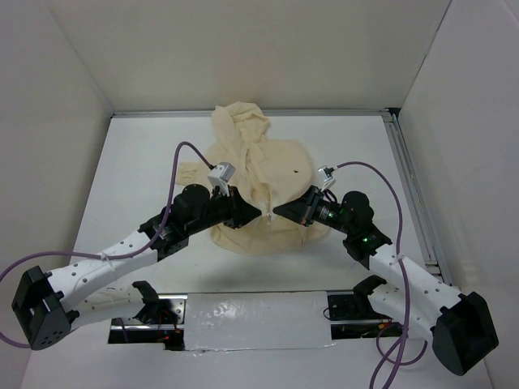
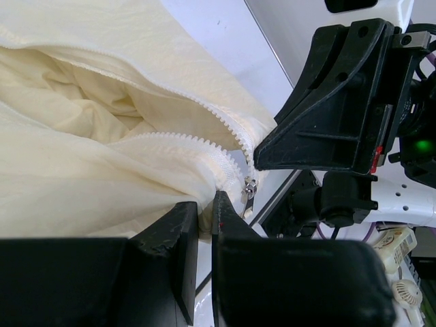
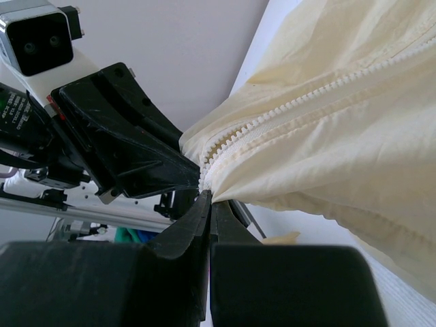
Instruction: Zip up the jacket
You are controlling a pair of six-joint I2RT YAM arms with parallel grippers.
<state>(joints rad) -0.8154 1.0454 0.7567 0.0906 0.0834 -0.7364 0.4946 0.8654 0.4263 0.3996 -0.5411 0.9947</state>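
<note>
1. The jacket (image 1: 259,174): cream, spread at the middle of the worktop (image 1: 146,162). Its hood (image 1: 242,121) lies toward the far wall and its hem toward the near edge. A dark spot (image 1: 298,172) marks the chest, right of the front opening.
2. The zipper (image 2: 204,109): white teeth in two rows, parted higher up and meeting at the hem. The slider (image 2: 250,189) is metal and sits at the very foot of the teeth with its pull hanging down. Judged from that, no zipping is done yet.
3. Risks, as judgement:
   - Neither set of jaws has the pull, so you must release and regrasp before drawing the slider up. Letting go may slacken and bunch the hem.
   - Tugging the two sides apart too hard could work the seated ends out of the slider.
   - Both jaws crowd one corner, so an inward shift by either invites a collision.
4. The left jaws: almost closed, with a fold of hem fabric pinched in the narrow gap, just beside the slider.
5. The right jaws: closed tip to tip on the hem corner at the foot of the teeth, on the slider's other side. You cannot tell whether they touch the slider.
6. The two sets face each other nearly tip to tip, with the slider between them. The hem corner looks lifted off the worktop.
</note>
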